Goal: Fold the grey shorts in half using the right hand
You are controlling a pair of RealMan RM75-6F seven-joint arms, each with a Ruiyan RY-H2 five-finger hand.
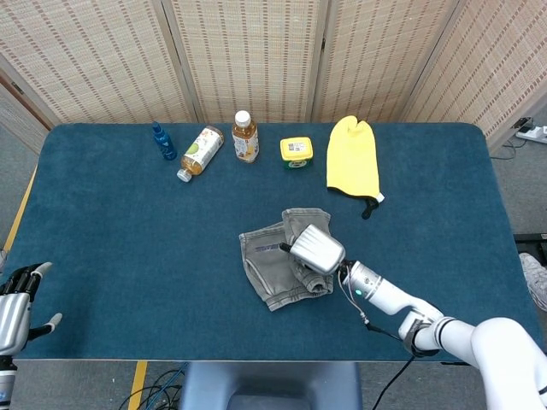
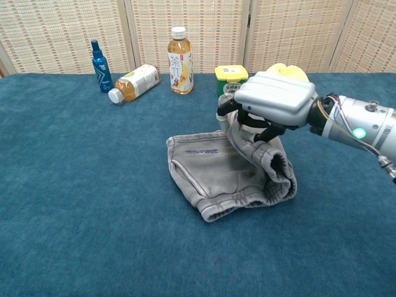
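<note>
The grey shorts (image 1: 272,260) (image 2: 216,170) lie in the middle of the blue table, their left half flat. My right hand (image 1: 317,248) (image 2: 273,105) grips the right leg of the shorts and holds it lifted over the middle of the garment, so the cloth rolls up under the palm. What the fingers pinch is hidden under the hand. My left hand (image 1: 15,309) is at the table's near left corner, fingers spread, holding nothing; the chest view does not show it.
Along the far edge stand a blue bottle (image 1: 163,142), a tipped bottle (image 1: 199,151), an upright tea bottle (image 1: 245,137), a yellow-lidded jar (image 1: 297,152) and a yellow mitt (image 1: 354,164). A woven screen stands behind the table (image 1: 128,222).
</note>
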